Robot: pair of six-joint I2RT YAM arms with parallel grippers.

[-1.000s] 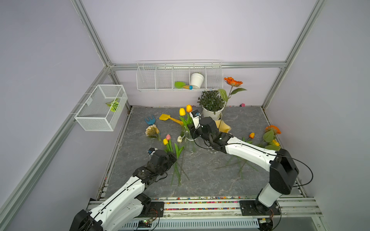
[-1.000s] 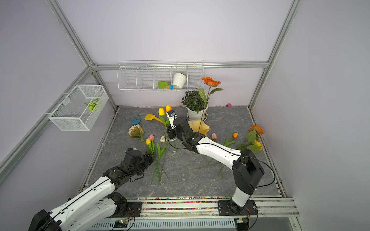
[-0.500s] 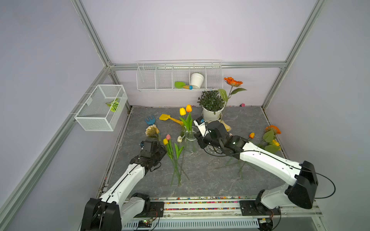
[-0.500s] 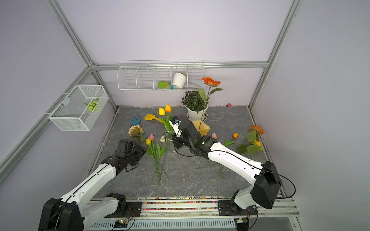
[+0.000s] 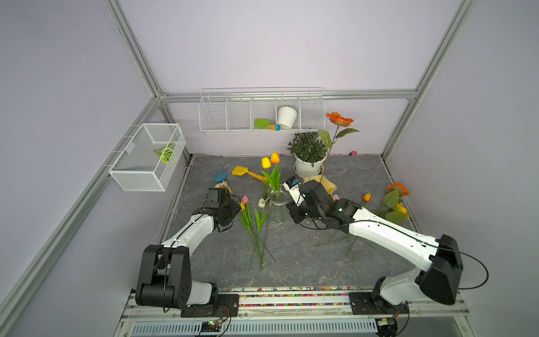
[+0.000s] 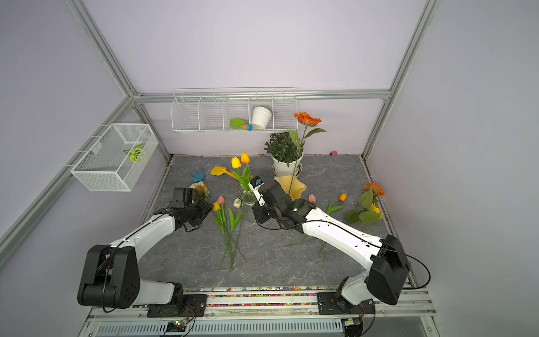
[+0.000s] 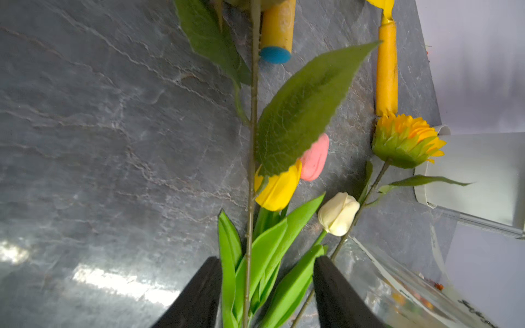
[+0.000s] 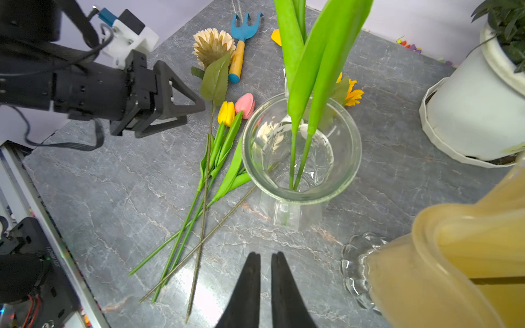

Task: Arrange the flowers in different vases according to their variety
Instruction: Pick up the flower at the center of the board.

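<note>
1. Left fingers half open, empty, straddling loose tulips lying on the worktop.
2. Right fingers almost closed, empty, hovering near the clear vase, which holds 2 upright tulips.

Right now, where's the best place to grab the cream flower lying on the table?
Take its thin stem near the cut end, coming straight down from above and closing across it. The cream flower lies flat, and there the stem looks clear of the tulips crossing it.

Two vases, two white pots, two wire baskets.
</note>
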